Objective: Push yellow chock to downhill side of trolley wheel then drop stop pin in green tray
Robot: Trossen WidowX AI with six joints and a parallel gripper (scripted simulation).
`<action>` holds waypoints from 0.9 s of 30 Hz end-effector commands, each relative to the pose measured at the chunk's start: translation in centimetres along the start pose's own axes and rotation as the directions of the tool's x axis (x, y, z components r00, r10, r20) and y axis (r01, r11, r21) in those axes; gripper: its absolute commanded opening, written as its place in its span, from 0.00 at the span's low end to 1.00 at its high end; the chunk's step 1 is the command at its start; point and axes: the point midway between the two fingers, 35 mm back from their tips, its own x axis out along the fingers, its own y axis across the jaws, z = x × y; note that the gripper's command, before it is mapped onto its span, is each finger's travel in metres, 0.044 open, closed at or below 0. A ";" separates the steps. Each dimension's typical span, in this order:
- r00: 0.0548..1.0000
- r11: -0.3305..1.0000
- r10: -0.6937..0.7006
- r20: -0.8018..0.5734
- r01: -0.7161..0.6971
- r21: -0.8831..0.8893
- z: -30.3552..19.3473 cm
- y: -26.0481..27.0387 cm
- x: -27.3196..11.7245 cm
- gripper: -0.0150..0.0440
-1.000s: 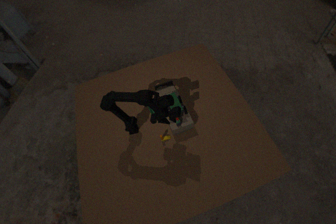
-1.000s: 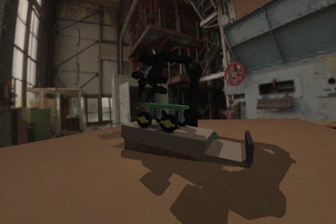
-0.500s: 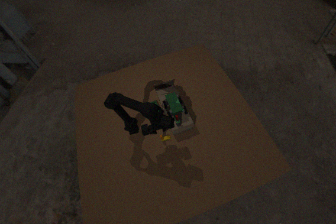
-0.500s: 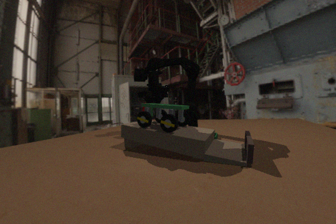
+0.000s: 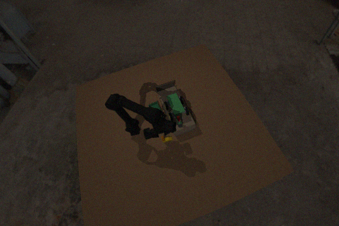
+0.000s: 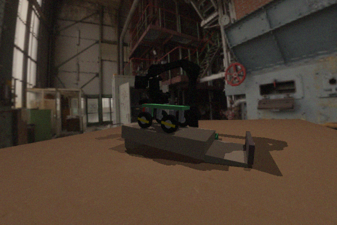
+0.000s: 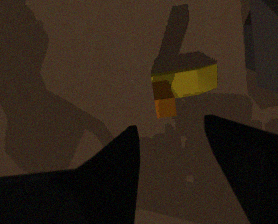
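The yellow chock (image 5: pixel 168 139) (image 7: pixel 195 81) lies on the table off the ramp's uphill end. Its orange handle (image 7: pixel 165 107) points toward my fingers in the wrist view. My gripper (image 7: pixel 170 127) is partly open and empty, above the table, with the handle just beyond the fingertips in that view. The trolley (image 5: pixel 176 104) (image 6: pixel 165 107) stands on the upper part of the ramp (image 5: pixel 189 122) (image 6: pixel 166 140). The red-headed stop pin (image 5: pixel 178 118) stands at its uphill end. The green tray (image 5: pixel 155 106) (image 6: pixel 216 136) is beside the ramp, partly hidden. The chock's black base is not distinguishable.
An upright end board (image 6: pixel 250 150) closes the ramp's low end. The ramp's grey side (image 7: pixel 271 55) shows at the upper right of the wrist view. The arm (image 5: pixel 134 107) reaches over the table beside the tray and ramp, and its shadow falls around the chock.
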 end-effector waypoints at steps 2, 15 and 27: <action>1.000 1.000 -0.003 0.004 0.003 -0.003 0.1 0.0 1.2 0.58; 1.000 1.000 -0.003 0.004 0.003 -0.003 0.1 0.0 2.6 0.58; 1.000 1.000 -0.002 0.004 0.002 -0.003 0.1 0.0 4.2 0.58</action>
